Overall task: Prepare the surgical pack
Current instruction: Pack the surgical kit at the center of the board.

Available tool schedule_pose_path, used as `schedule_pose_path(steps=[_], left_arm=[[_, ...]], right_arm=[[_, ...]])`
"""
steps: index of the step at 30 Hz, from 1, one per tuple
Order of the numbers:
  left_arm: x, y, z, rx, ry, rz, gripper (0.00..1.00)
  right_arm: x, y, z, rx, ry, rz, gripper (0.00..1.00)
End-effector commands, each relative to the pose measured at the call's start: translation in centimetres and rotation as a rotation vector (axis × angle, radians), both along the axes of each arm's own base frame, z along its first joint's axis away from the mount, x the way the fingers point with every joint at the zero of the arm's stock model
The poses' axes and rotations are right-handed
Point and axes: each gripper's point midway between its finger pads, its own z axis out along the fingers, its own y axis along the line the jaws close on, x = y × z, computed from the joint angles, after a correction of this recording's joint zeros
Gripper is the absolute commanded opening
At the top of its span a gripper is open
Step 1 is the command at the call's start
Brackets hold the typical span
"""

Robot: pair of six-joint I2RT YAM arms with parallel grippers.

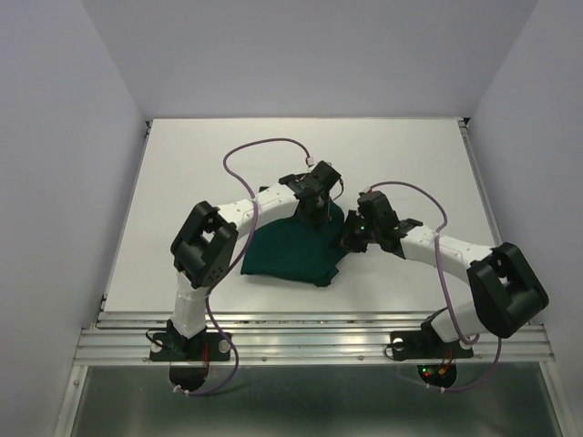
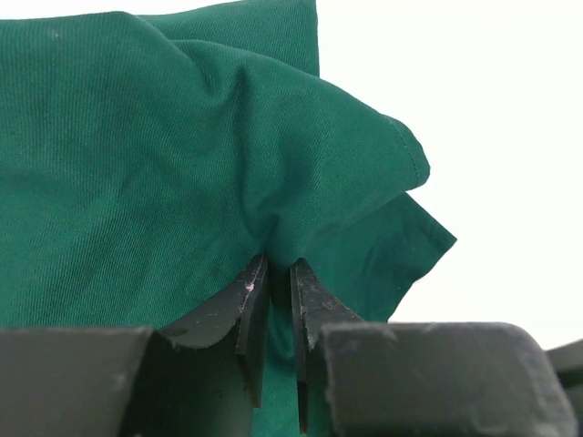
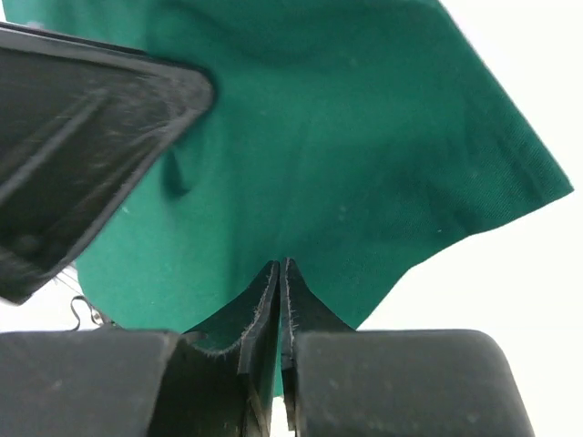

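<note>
A: Start nearest the bases. What is there?

B: 2 black-and-white arms stand on a ribbed metal rail (image 1: 310, 339) at the near edge of the white desk (image 1: 182, 173). Each trails a purple cable (image 1: 264, 141). Both bend inward and meet over the middle of the desk.

A: And the pack?

B: Only the dark green drape (image 1: 290, 253) shows. It lies bunched at the centre of the desk, between the 2 arms. Its near edge is flat and its far and right sides are gathered up.

A: The right claw?

B: The right claw (image 3: 281, 266) sits at the drape's right edge. Its 2 fingers (image 3: 262, 314) are pressed together to a hairline slit. No crease in the cloth runs into the tips, so it reads as closed on nothing. The cloth spreads away beyond it, with 1 corner reaching out over the white desk. A black part of the other arm (image 3: 91, 137) crosses the upper left of that wrist view.

A: And the left claw, further out?

B: The left claw (image 2: 278, 273) is at the drape's far edge, pointing down. Its jaws are narrow but not fully together, with a thick fold of green cloth wedged between them. The cloth puffs into a rounded hump just past the fingertips.

A: Beyond that?

B: The white desk runs on to pale walls (image 1: 301, 55) on 3 sides.
</note>
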Motion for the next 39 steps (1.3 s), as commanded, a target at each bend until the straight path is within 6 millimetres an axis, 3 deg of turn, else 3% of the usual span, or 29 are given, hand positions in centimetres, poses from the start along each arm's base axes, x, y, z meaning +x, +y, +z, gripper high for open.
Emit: schedule_pose_path(steps=[1,5,8,9,10,12,13,15,17,19,21,23,26,36,39], left_arm=[[0.7,-1.8,3.9,-0.126,-0.058,-0.019,0.00],[0.6,-1.8,3.6,-0.110,-0.050,-0.032,0.00],[0.4,-1.5,2.8,-0.079,-0.034,-0.039,0.00],[0.4,-1.0,2.7,-0.063,-0.034,-0.030,0.03],[0.4,-0.8,2.6,-0.049,-0.036,-0.029,0.11],[0.1,-0.4,3.1,-0.023,-0.045,-0.032,0.25],[0.1,-0.3,3.3,-0.011,-0.058,-0.032,0.39],[-0.3,-0.2,3.8,0.013,-0.072,-0.043,0.51],[-0.7,-0.2,3.7,0.032,-0.072,-0.049,0.60],[-1.3,-0.1,3.3,0.051,-0.065,-0.052,0.60],[-1.8,0.2,2.2,0.079,-0.047,-0.051,0.60],[-2.5,0.5,1.3,0.099,-0.030,-0.046,0.49],[-3.4,0.5,0.7,0.093,-0.017,-0.053,0.44],[-5.1,-0.1,-2.7,0.167,0.045,-0.111,0.49],[-5.1,0.1,-3.6,0.187,0.053,-0.112,0.43]], right_arm=[[0.9,2.0,1.1,0.081,-0.040,-0.003,0.09],[1.6,3.7,0.0,0.089,-0.020,0.028,0.08],[1.7,3.4,-0.7,0.062,-0.009,0.012,0.07],[2.3,2.8,0.0,0.047,-0.047,-0.023,0.08],[1.7,1.9,-0.5,0.006,-0.025,-0.039,0.09],[1.9,0.6,0.6,-0.014,-0.064,-0.077,0.12],[2.0,-1.1,0.0,-0.045,-0.051,-0.121,0.15],[2.1,-3.0,0.9,-0.052,-0.074,-0.164,0.20],[2.3,-5.8,0.5,-0.097,-0.071,-0.223,0.23],[2.5,-8.0,1.0,-0.127,-0.086,-0.266,0.25],[2.5,-8.9,1.3,-0.144,-0.091,-0.282,0.26],[2.5,-9.5,1.4,-0.159,-0.093,-0.288,0.26],[2.6,-9.4,1.8,-0.159,-0.098,-0.286,0.26],[2.8,-8.5,1.5,-0.137,-0.070,-0.251,0.26],[2.7,-8.1,1.5,-0.119,-0.069,-0.230,0.26]])
